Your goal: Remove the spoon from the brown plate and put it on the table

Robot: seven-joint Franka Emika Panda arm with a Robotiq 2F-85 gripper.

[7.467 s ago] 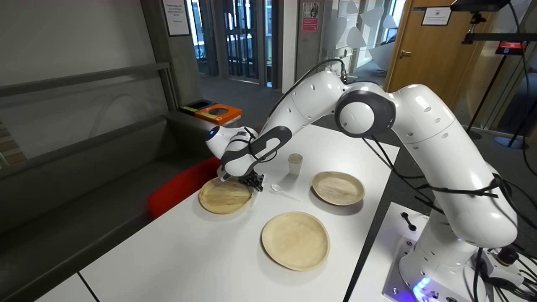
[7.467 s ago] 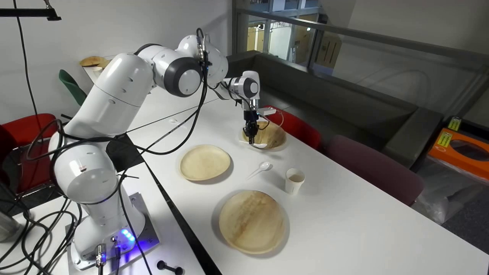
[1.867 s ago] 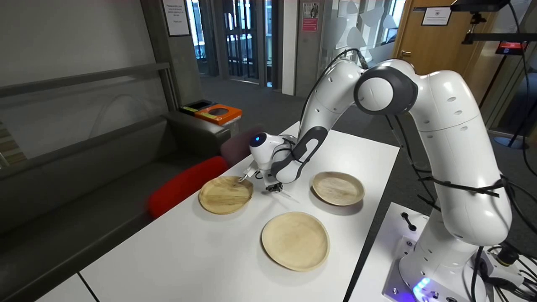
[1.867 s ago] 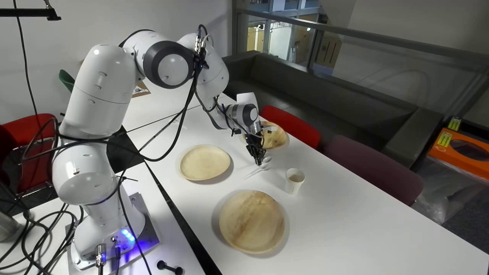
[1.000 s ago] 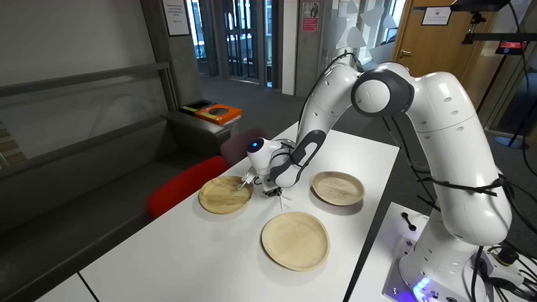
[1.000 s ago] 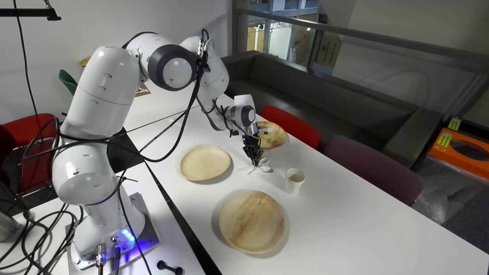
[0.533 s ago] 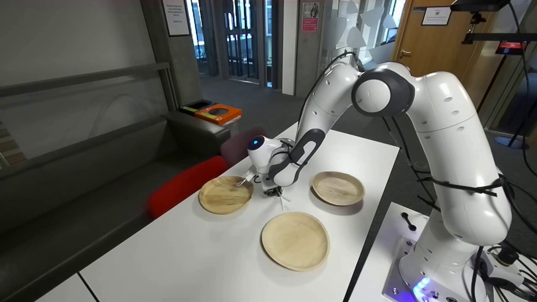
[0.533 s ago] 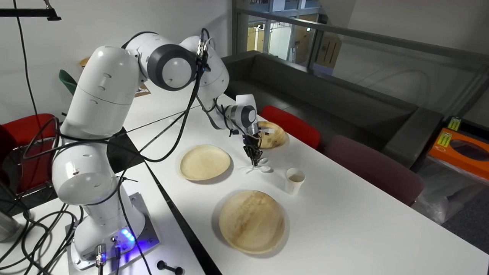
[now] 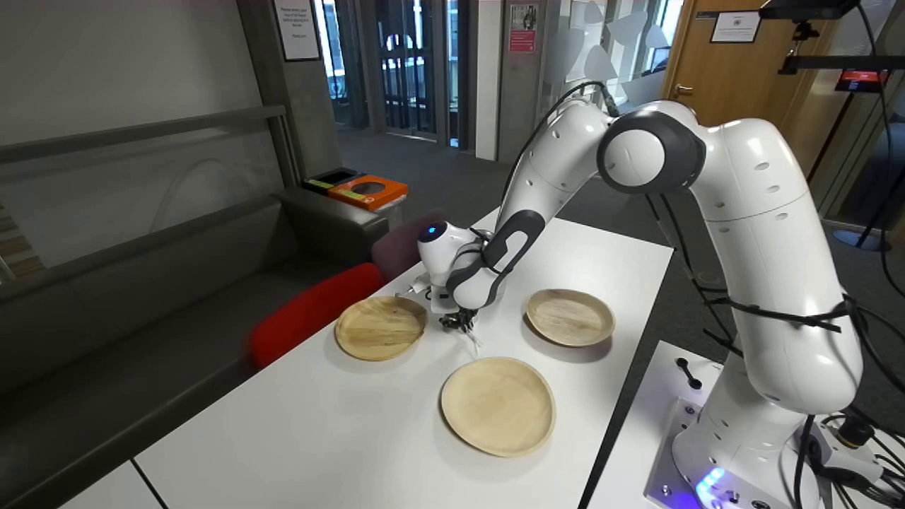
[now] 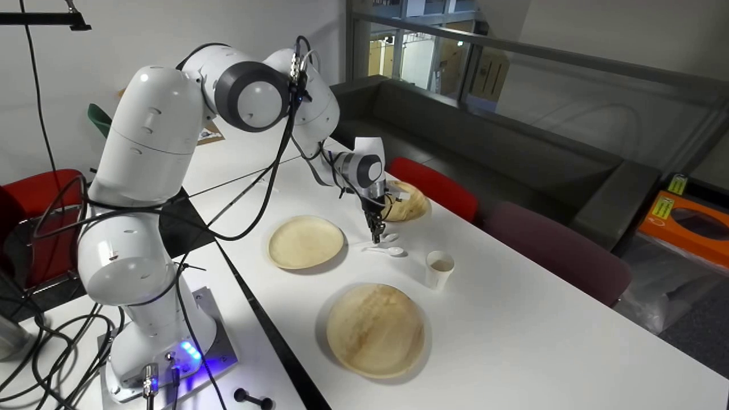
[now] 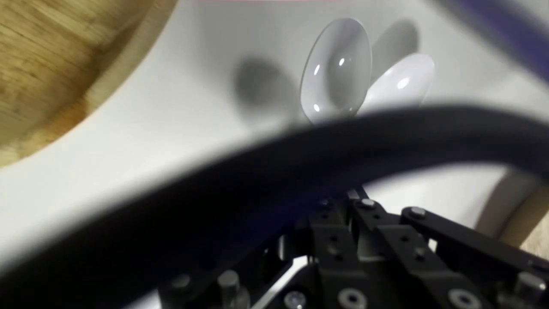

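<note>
The pale spoon is in my gripper, which is shut on its handle beside the brown plate. In the wrist view its bowl shows large, with its shadow apart from it, so it is a little above the white table. My gripper also shows in an exterior view, with thin handles below it. The round brown plate holds no spoon. In the wrist view its rim is upper left. The gripper's fingertips there are mostly hidden behind a dark cable.
A second pale spoon lies on the table just beside the held one. A paper cup stands near it. A paler plate and another wooden dish are on the table. A red chair is at the edge.
Since the oldest frames, my gripper has carried the spoon from the brown plate's edge to beside the second spoon, which has turned. In the last half second the gripper rose slightly.
</note>
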